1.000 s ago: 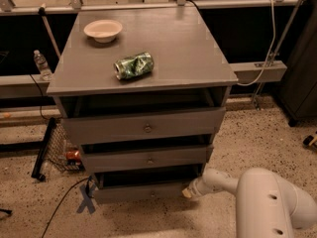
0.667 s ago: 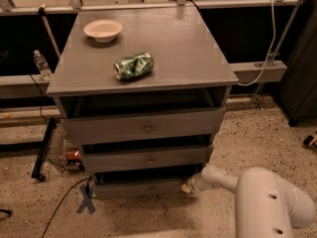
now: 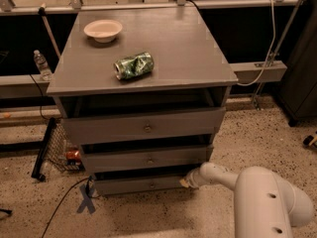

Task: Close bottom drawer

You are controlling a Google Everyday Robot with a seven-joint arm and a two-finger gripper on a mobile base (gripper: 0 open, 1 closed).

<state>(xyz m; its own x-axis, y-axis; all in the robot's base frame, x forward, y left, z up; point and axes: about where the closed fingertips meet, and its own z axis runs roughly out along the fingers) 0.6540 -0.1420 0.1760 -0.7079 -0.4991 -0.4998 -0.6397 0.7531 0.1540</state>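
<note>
The bottom drawer point(image 3: 141, 185) is the lowest front of the grey cabinet point(image 3: 143, 128), with a small knob at its middle. Its front sits nearly in line with the middle drawer point(image 3: 148, 158) above it, with a dark gap over its top edge. My gripper point(image 3: 186, 182) is at the end of the white arm point(image 3: 257, 197) and rests against the right end of the bottom drawer front. The top drawer point(image 3: 146, 125) stands out a little from the cabinet.
A white bowl point(image 3: 103, 30) and a crushed green can point(image 3: 133, 65) lie on the cabinet top. A water bottle point(image 3: 42, 65) stands at the left. A wire basket point(image 3: 62, 150) and black cable point(image 3: 64, 202) lie on the floor left of the cabinet.
The bottom drawer has slid back into the cabinet. My gripper has moved left and inward with it, staying against its right end.
</note>
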